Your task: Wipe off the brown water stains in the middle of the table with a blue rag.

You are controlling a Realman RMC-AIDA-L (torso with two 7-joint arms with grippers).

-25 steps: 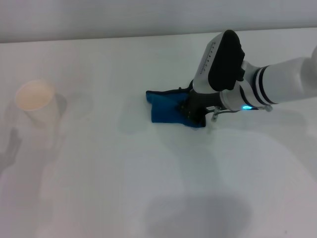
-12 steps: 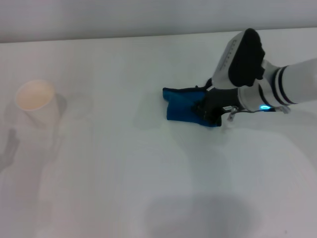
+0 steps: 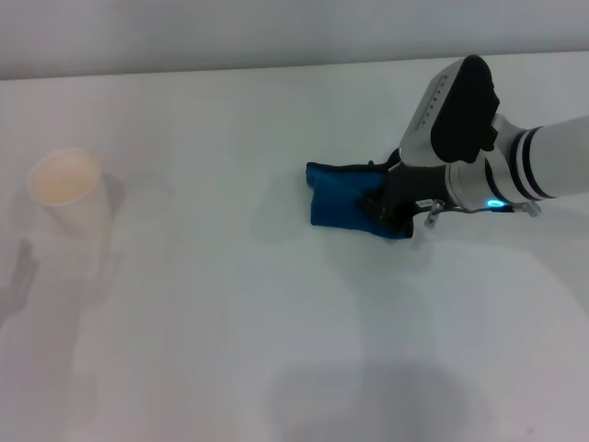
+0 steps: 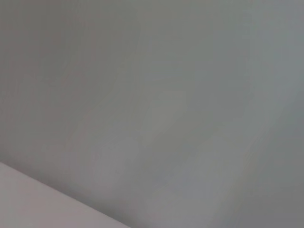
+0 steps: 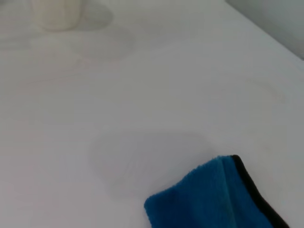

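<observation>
Head view: the wide, plain white table (image 3: 230, 350) fills the frame. The small bright blue folded cloth rag with black edge trim (image 3: 342, 201) lies flat on it, right of centre. The right gripper (image 3: 386, 204), on a white arm reaching in from the right, presses down on the rag's right-hand end; its dark fingers are closed on the cloth. A cream paper cup (image 3: 66, 193) stands upright far to the left, well apart from the rag. No brown blotch is discernible on the surface in this view.

Left wrist view: only a plain grey surface and a paler one across a slanting edge at lower left are visible; the left gripper does not appear.

Right wrist view: one corner of the blue rag (image 5: 213, 199) rests on the white table (image 5: 180, 71). Just beside it lies a faint, grey, irregular patch, a shadow. The cup (image 5: 57, 13) stands at the far edge.
</observation>
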